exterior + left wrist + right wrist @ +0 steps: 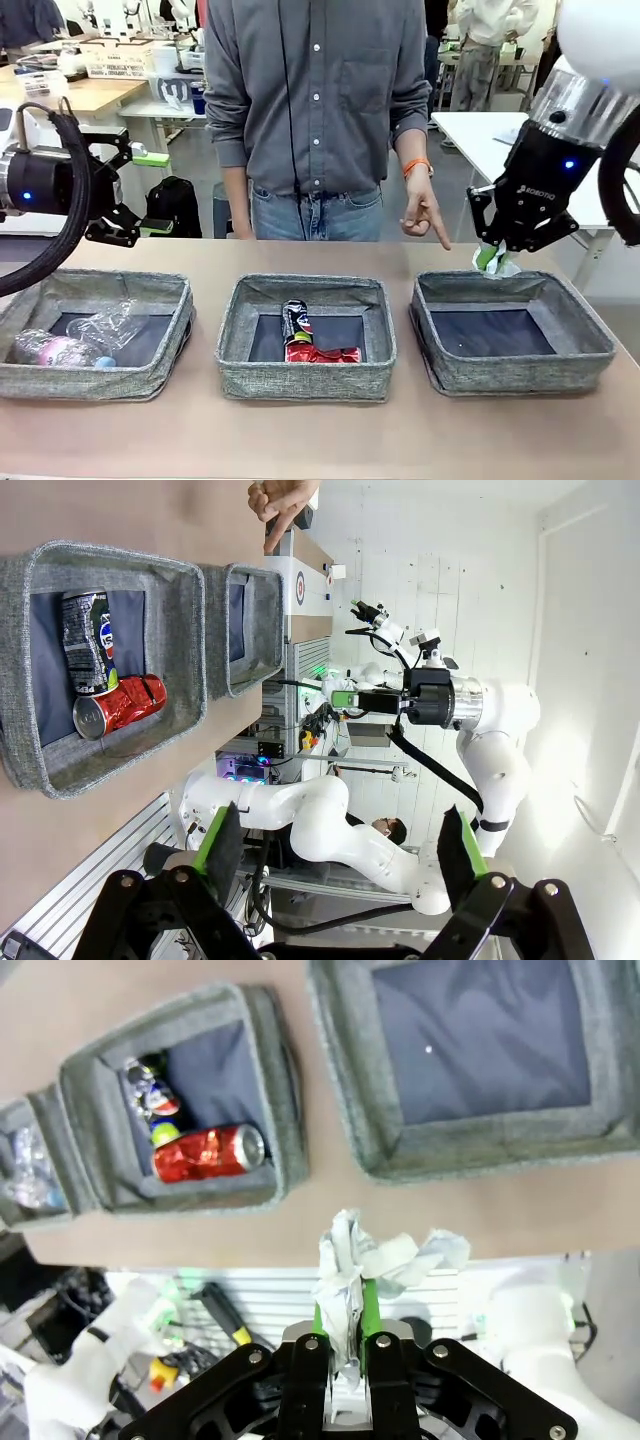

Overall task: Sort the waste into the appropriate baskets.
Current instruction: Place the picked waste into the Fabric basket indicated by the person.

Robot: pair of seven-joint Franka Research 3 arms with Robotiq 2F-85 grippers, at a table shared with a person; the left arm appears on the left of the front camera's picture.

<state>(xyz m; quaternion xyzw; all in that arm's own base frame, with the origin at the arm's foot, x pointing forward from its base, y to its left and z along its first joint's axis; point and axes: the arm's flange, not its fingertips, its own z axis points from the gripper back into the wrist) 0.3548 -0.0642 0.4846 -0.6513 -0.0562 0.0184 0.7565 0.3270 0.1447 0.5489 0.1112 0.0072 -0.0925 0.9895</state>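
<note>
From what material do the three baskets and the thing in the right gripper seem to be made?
Baskets: grey woven fabric, matte, with soft sagging walls and a dark smooth bottom. The crumpled wad in the right gripper: probably thin tissue or paper, silvery white, sharply creased; the look leaves this open.

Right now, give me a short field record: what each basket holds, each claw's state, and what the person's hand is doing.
left basket: clear plastic bottles
middle basket: dark printed can, red can
right basket: nothing inside
left claw: open, holding nothing, above table's left end
right claw: shut on crumpled paper, over right basket's far rim
person's hand: pointing down towards right basket
</note>
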